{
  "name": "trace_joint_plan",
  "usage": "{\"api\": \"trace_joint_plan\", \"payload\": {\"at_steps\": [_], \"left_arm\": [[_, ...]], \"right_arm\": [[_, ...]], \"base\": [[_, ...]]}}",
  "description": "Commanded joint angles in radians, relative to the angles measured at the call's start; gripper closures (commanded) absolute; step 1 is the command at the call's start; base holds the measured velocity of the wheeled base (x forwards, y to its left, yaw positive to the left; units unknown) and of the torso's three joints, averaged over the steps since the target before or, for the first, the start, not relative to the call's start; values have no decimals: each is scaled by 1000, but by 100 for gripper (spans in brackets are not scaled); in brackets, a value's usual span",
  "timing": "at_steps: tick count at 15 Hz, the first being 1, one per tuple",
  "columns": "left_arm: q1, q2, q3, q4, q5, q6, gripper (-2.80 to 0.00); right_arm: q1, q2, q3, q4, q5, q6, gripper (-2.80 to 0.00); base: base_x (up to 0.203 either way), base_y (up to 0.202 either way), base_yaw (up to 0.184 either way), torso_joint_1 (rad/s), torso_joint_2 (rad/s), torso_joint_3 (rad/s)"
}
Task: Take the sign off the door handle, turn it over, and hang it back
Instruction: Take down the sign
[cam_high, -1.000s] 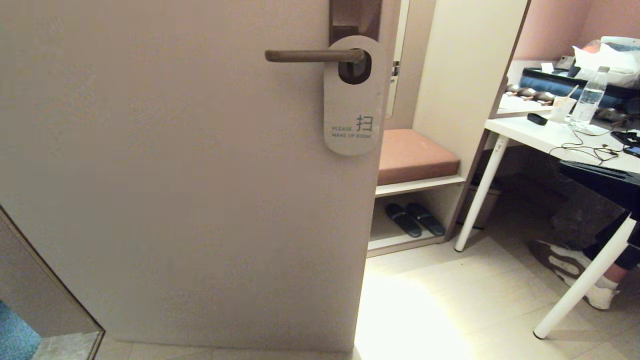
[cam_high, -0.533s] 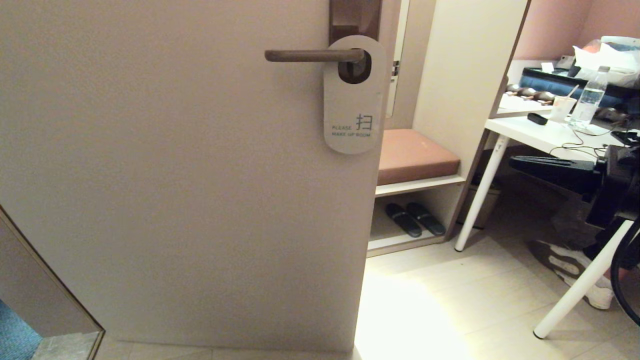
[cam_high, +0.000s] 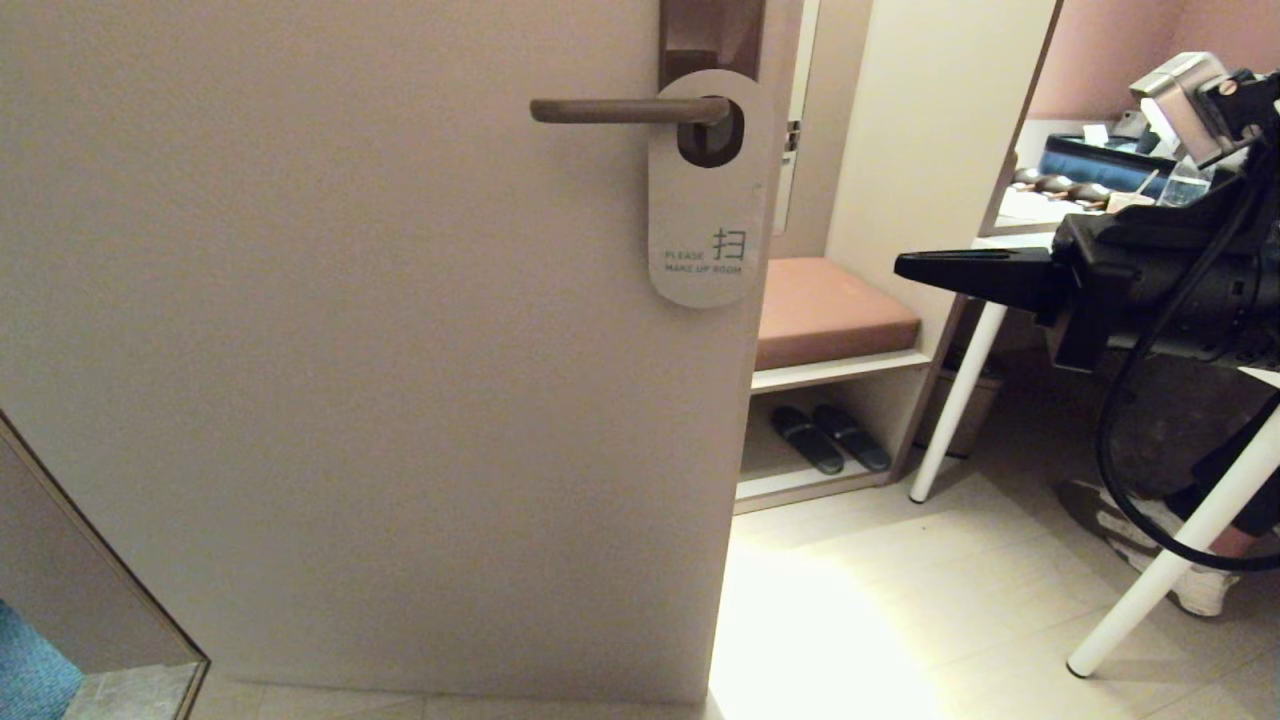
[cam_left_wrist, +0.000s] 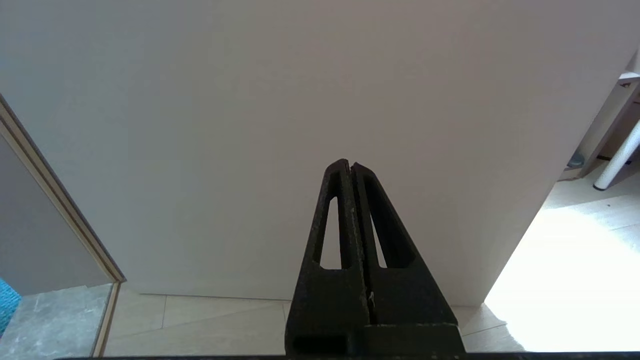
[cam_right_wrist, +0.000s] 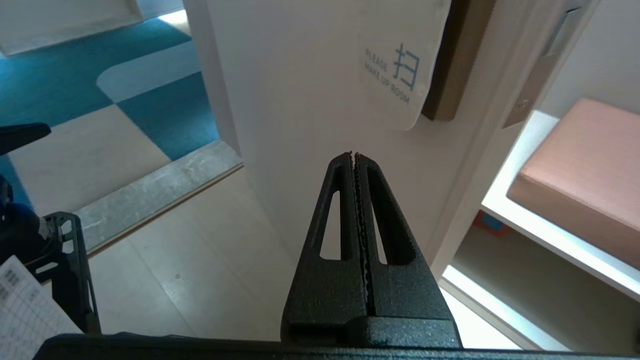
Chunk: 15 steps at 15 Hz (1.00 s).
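Head view: sign (cam_high: 708, 190) hangs on the door handle (cam_high: 625, 110), well left of the empty, fully closed right gripper (cam_high: 905, 266). Looks light, stiffish card; I'd pinch its lower edge.

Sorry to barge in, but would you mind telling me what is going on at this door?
The sign hangs on the door handle, its white "make up room" side facing out. The robot's right claw is shut and empty, reaching toward the sign from the right without touching it. The left claw is shut too, idle, facing the lower door.
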Motion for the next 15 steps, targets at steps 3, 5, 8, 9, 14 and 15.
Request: {"api": "trace_joint_plan", "payload": {"at_steps": [3,5,8,9,14,15], "left_arm": [[0,1,0,0,1,-1,0],[0,1,0,0,2,-1,0],[0,1,0,0,1,-1,0],[0,1,0,0,2,-1,0],[0,1,0,0,2,-1,0],[0,1,0,0,1,-1,0]], "right_arm": [[8,40,1,-2,4,-1,0],[7,40,13,-3,1,-1,-280],[5,51,10,-26,-6,-1,-280],[3,57,5,-48,-13,0,-280],[3,143,-29,-146,-12,1,-280],[3,161,-36,-155,-10,0,-280]], "base": [[0,0,0,0,0,0],[0,0,0,0,0,0],[0,0,0,0,0,0],[0,0,0,0,0,0],[0,0,0,0,0,0],[0,0,0,0,0,0]]}}
